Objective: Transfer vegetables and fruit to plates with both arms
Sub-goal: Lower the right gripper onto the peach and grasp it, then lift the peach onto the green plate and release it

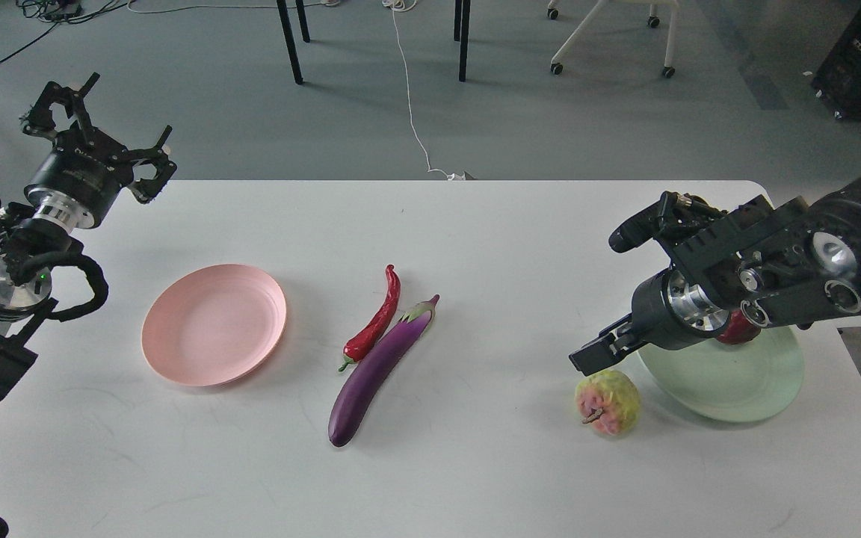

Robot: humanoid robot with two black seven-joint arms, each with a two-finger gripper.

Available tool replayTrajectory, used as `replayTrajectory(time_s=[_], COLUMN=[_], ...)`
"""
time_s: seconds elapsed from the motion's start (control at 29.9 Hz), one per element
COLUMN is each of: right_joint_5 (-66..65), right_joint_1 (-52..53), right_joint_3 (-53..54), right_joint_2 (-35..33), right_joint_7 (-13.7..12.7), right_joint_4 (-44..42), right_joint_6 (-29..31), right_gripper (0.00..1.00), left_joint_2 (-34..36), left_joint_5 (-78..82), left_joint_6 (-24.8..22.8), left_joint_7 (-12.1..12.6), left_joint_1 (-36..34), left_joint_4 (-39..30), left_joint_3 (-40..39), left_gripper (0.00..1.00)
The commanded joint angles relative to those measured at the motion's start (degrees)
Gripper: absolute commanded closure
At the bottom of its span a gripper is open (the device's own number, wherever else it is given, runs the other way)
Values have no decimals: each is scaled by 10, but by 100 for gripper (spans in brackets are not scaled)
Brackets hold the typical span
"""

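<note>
The red chili pepper [377, 321] and the purple eggplant [378, 370] lie side by side, touching, at the table's middle. The pale pink plate [214, 325] to their left has nothing on it. The pomegranate [738, 330] lies on the pale green plate [737, 385] at the right, mostly hidden behind my right wrist. The bumpy yellow-green and pink fruit [608, 402] sits on the table just left of that plate. My right gripper [593, 354] is empty, hovering just above and left of the bumpy fruit. My left gripper [102, 131] is open and empty, raised past the table's far left corner.
The white table [475, 239] has a rounded far right corner. Beyond its far edge are the grey floor, a white cable [409, 97], black table legs [290, 41] and a wheeled chair base [610, 37]. My right forearm [789, 261] hangs over the green plate.
</note>
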Motion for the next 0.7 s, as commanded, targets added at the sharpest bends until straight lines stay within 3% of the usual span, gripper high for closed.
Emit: replayTrajectory(time_s=[0.0,0.47,0.67], right_joint_5=[-7,-6,-7], right_joint_1=[-23,-91,-105], right_joint_3=[-14,-13,-13], right_joint_2=[0,9,9], right_joint_7=[0,6,6], right_joint_4=[-1,-27,-29], right_joint_6=[0,-32,-33], right_gripper=[5,10,25], left_joint_2=[3,4,8], left_joint_5=[0,1,1], left_joint_6=[0,0,0], left_joint_7=[0,1,1], left_joint_1=[1,4,4], left_joint_4=[0,3,4], left_joint_3=[0,0,0], left_gripper=[2,2,2])
